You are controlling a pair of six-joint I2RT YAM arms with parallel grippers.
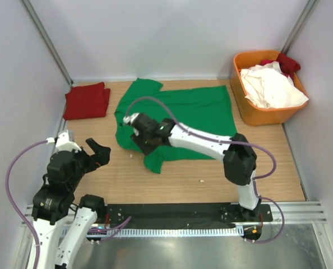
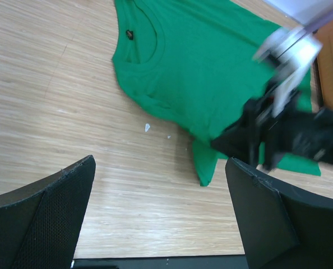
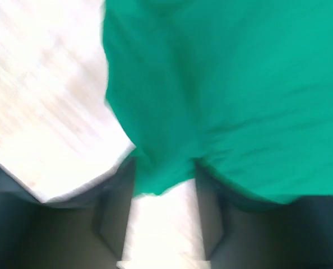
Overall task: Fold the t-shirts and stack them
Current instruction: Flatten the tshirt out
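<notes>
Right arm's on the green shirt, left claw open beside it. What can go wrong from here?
1. The right claw has only an edge of the green shirt below its fingers, and that view is blurred; once gripped, the cloth may slip out on a pull.
2. The right arm reaches over the shirt, so a low drag could bunch it.
3. The left claw hangs open off the shirt; a one-sided fold may come out skewed.

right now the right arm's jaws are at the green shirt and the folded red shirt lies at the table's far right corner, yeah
No: the folded red shirt lies at the table's far left corner, as the top external view shows. The right arm's jaws are at the green shirt.
</notes>
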